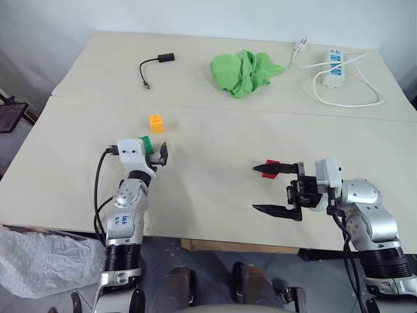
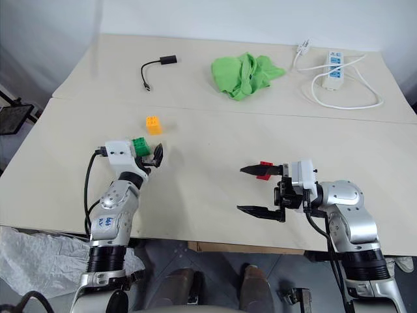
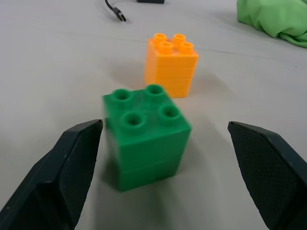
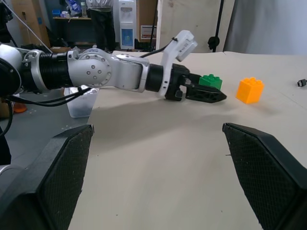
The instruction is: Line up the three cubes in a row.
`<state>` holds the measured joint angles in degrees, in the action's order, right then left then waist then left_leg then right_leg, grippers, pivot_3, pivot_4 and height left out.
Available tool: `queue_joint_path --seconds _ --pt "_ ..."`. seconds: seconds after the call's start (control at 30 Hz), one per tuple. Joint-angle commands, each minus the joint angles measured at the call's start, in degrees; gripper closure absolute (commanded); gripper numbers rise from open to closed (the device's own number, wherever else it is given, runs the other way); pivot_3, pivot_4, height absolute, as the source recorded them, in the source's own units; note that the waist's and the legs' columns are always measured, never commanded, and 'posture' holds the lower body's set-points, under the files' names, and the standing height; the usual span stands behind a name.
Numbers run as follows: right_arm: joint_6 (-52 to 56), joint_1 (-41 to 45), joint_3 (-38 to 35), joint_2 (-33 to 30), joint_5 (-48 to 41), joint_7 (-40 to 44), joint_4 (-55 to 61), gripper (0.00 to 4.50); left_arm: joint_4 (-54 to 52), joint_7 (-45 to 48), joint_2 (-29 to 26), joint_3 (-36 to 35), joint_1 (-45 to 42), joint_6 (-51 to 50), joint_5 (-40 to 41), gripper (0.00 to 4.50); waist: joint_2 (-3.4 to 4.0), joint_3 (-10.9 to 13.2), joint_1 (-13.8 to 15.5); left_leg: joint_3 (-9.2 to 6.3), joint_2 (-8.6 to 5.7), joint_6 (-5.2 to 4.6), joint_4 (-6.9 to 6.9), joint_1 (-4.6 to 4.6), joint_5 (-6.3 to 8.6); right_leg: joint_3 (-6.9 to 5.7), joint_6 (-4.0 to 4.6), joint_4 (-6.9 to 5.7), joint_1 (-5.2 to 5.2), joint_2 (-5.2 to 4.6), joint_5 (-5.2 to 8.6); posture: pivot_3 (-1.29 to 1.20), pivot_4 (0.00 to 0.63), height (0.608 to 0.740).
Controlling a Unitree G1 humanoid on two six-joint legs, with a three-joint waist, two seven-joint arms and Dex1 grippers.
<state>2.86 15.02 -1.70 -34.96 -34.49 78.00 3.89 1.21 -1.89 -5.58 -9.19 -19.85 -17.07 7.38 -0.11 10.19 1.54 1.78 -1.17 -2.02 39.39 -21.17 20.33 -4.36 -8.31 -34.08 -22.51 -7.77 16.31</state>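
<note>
The left claw [image 3: 163, 167] stands open around the green cube [image 3: 146, 136], fingers clear of it on both sides. The orange cube [image 1: 156, 122] sits just beyond, farther on the desk [image 1: 215, 189]. The right claw [image 1: 273, 189] hangs open at right; the red cube [image 1: 269, 168] lies behind its far finger.

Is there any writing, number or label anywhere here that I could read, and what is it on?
Blue handwritten marks on the left arm's forearm shell: too small and blurred to read.
Green cube, orange-yellow cube, red cube: no lettering visible.
White power strip: blue patches, no legible text.
</note>
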Motion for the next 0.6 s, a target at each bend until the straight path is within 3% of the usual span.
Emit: queue_joint_path --seconds 0.03,0.17,0.3,0.43,0.5,0.6 --pt "-0.37 0.65 -1.31 -0.26 -0.51 0.61 -0.04 0.00 -1.82 -1.69 0.54 -0.32 -0.91 -2.33 -0.06 0.45 0.00 0.00 -0.01 0.00 0.00 0.00 0.00 0.00 0.00 0.00 0.00 0.00 0.00 0.00 0.00 0.00 0.150 0.740" --pt "-0.78 0.72 -1.23 0.04 -0.31 0.65 -0.51 0.00 -4.44 -1.23 0.08 0.24 -0.32 -4.86 0.10 1.57 0.00 0.00 -0.03 0.00 0.02 0.00 0.00 0.00 0.00 0.00 0.00 0.00 0.00 0.01 0.00 0.00 0.150 0.740" --pt "-1.58 0.56 -1.59 -0.03 -0.05 0.78 -1.17 0.00 -6.13 6.18 -3.56 -0.17 0.21 -5.37 3.34 2.85 0.00 0.00 -0.09 0.00 0.02 0.00 0.01 0.00 0.00 0.00 0.00 0.01 0.00 0.01 0.00 0.00 0.150 0.740" --pt "-1.83 0.27 -2.82 -0.60 0.02 0.28 -1.35 0.00 -2.92 22.62 -10.92 0.36 -0.56 -0.10 8.27 2.85 0.01 0.00 -0.19 -0.01 0.05 0.03 0.04 0.00 0.00 0.00 0.00 0.02 0.00 0.04 0.00 0.00 0.150 0.740" --pt "-1.71 -0.66 -4.89 -1.54 -0.27 -0.29 -1.30 0.00 3.16 38.64 -18.92 3.89 -2.07 6.32 8.01 2.85 0.01 0.00 -0.11 -0.01 0.06 0.03 0.04 0.00 0.00 0.00 0.00 0.03 0.00 0.04 0.00 0.00 0.150 0.740" --pt "-1.77 -3.00 -7.75 -3.14 -0.31 -0.28 -1.08 0.00 13.46 56.22 -26.10 7.80 -6.85 15.12 7.94 2.85 0.04 -0.01 0.04 0.02 0.04 0.04 0.06 -0.01 -0.01 -0.03 0.02 0.04 0.01 0.08 0.01 0.00 0.150 0.740"
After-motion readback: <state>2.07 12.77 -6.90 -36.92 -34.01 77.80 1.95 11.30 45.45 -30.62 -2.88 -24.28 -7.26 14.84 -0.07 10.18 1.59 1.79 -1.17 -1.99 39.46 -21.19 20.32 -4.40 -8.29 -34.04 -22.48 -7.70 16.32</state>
